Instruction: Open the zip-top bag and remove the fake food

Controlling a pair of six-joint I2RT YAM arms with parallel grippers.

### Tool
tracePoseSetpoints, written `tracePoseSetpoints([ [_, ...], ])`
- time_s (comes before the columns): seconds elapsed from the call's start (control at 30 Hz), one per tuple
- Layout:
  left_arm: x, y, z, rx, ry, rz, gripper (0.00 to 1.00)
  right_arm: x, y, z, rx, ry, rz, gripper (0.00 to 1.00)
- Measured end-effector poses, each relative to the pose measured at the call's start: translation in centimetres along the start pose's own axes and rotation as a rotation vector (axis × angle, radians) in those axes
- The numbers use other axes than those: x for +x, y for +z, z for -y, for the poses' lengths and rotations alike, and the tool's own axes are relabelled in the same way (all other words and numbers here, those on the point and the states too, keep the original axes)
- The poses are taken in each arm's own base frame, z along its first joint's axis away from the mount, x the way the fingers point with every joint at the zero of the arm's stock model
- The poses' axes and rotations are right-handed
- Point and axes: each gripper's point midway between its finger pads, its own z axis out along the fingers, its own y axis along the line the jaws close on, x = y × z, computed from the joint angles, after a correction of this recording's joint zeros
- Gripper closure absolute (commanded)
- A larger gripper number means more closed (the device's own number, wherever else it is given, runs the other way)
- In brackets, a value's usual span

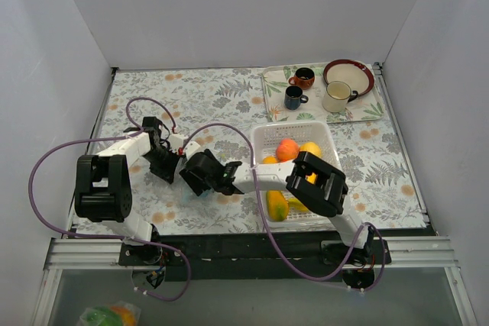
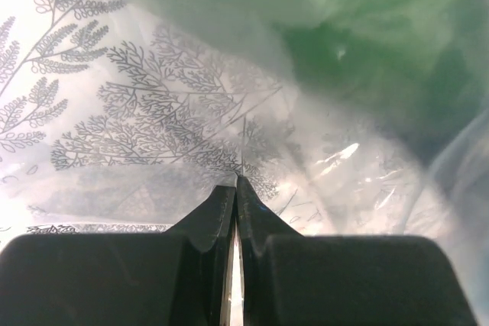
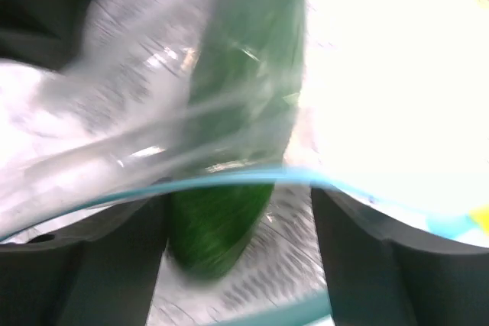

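The bag is located on the table just left of the basket, between the two grippers; in the top view it is largely hidden by them. The jaws of the left gripper are pressed together, and a fold of the clear bag film is pinched at their tips. The jaws of the right gripper are spread wide, with nothing clamped. The pale blue zip strip is seen running across the gap between them. A dark green cucumber is contained in the bag, and its end is positioned between the right fingers; whether it is touched by them cannot be told. An orange fruit and a yellow fruit are seen lying in the basket, touching each other.
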Motion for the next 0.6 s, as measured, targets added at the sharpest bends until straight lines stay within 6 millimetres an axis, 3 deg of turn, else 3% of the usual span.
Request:
tracePoseSetpoints([
  [0.37, 0.3, -0.1, -0.4, -0.026, -0.013, -0.017, 1.0, 2.8, -3.5, 2.6, 0.028, -0.014, -0.014, 0.65],
  [0.5, 0.3, -0.1, -0.5, -0.034, -0.017, -0.02, 1.0, 2.4, -4.8, 2.9, 0.018, -0.021, 0.019, 0.67],
  [0.6, 0.3, -0.1, -0.6, -0.038, -0.02, -0.022, 1.0, 1.2, -5.5, 2.8, 0.0, -0.029, 0.059, 0.77],
])
